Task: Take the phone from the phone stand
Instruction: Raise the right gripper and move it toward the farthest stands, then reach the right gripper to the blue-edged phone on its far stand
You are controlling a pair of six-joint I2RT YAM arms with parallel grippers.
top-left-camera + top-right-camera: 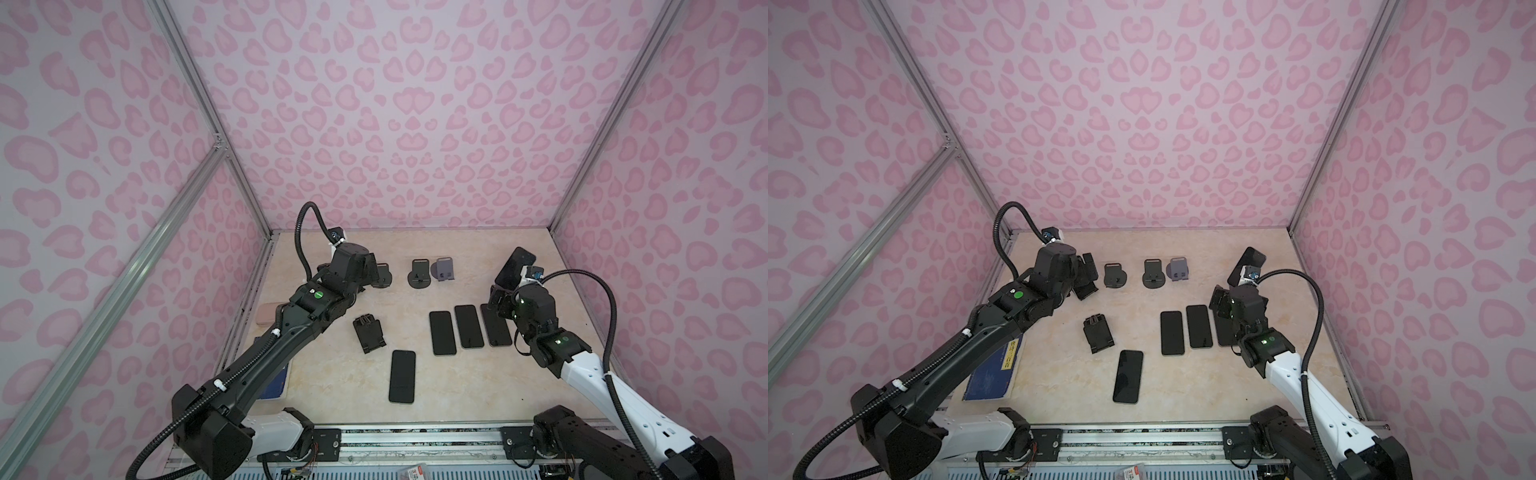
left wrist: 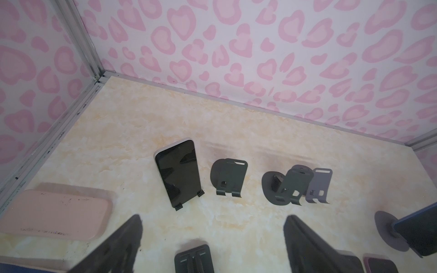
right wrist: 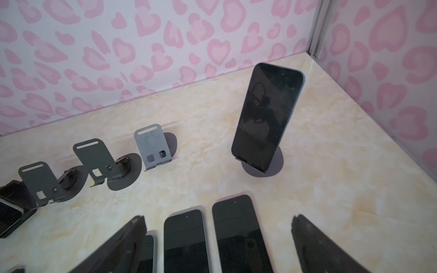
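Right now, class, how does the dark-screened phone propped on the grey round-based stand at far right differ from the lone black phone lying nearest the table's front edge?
Pose: the blue-edged propped phone stands tilted back on its grey round-based stand; the lone phone lies flat on the marbled table. Place: the propped phone sits far right at the back; the lone phone lies near the front middle. Both screens are dark.

The left arm (image 1: 257,365) extends forward from the near-left base, with its wrist angled toward the centre. The left gripper (image 2: 212,217) points forward and down, jaws spread wide. The right arm (image 1: 582,370) rises from the near-right base and reaches forward. The right gripper (image 3: 217,217) points forward and down, jaws spread wide. The two grippers are well apart.
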